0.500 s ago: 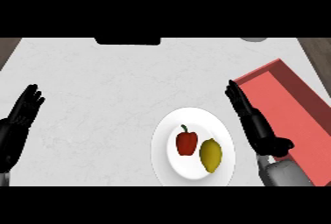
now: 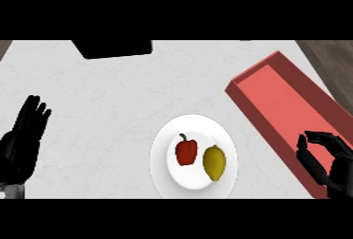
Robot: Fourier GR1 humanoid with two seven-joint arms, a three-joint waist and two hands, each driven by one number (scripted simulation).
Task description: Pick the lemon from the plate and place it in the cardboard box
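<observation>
Right hand (image 2: 324, 161) low at right edge, over box (image 2: 289, 100) near end, fingers partly curled, holding nothing. Left hand (image 2: 22, 140) open, fingers up, left edge. Lemon (image 2: 214, 162) on plate (image 2: 195, 184), beside red pepper (image 2: 186, 151). White worktop (image 2: 103, 93) beyond.

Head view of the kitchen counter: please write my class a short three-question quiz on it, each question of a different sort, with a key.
1. True or false: the lemon lies on the white plate, to the right of the red pepper.
2. Multiple choice: where is the red box? A) left of the plate B) right of the plate C) on the plate
3. Fill in: the left hand rests open near the view's ___ edge, while the right hand shows over the box's near end.

Key: 1 true; 2 B; 3 left.
</observation>
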